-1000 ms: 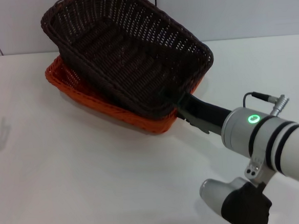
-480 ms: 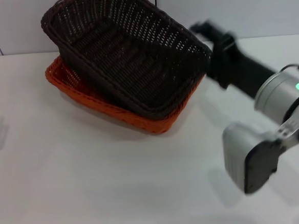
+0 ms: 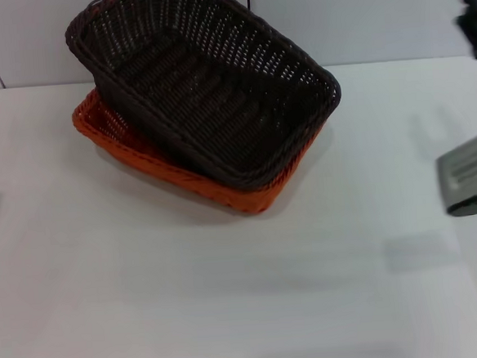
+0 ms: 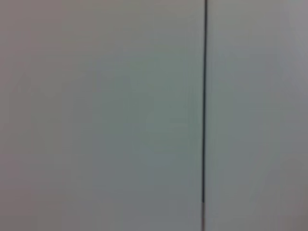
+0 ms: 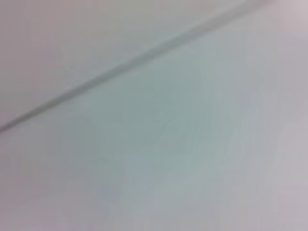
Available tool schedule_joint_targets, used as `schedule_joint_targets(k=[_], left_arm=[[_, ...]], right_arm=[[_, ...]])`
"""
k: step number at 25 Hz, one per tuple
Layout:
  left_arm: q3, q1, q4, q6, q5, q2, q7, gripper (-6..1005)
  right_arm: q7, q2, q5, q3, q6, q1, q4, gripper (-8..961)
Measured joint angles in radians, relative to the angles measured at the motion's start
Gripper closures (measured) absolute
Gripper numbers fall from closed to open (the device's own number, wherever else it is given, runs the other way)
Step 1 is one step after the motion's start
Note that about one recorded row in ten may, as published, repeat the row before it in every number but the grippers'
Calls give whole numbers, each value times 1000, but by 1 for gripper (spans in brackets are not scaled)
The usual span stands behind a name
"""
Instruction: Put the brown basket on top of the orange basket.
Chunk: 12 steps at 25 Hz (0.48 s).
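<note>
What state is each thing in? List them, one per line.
brown basket: set in the orange basket, tilted, empty, free of any gripper.
orange basket: flat on the table, under the brown basket.
table: white, carrying both baskets.
right gripper: raised at the right edge of the head view, away from the baskets, holding nothing visible.
left gripper: not in view.

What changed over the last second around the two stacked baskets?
The right end effector, already open at the near right corner of the dark brown woven wicker basket, pulled away, up and to the right, to the edge of the head view. The brown basket stayed nested, slightly tilted, in the bright orange woven wicker basket on the white table; neither moved. The left end effector is out of view.
</note>
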Motion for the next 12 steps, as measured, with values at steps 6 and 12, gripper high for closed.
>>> schedule_joint_targets(k=[6,12], left_arm=[[-43,11,-6,7,-1,2,-53,216],[-47,26,-9,20,-1,0,-92,216]], right_arm=[[384,1,147,-41,279,-15,-174,138],[985,1,230,-61,520,-16,-456,139]])
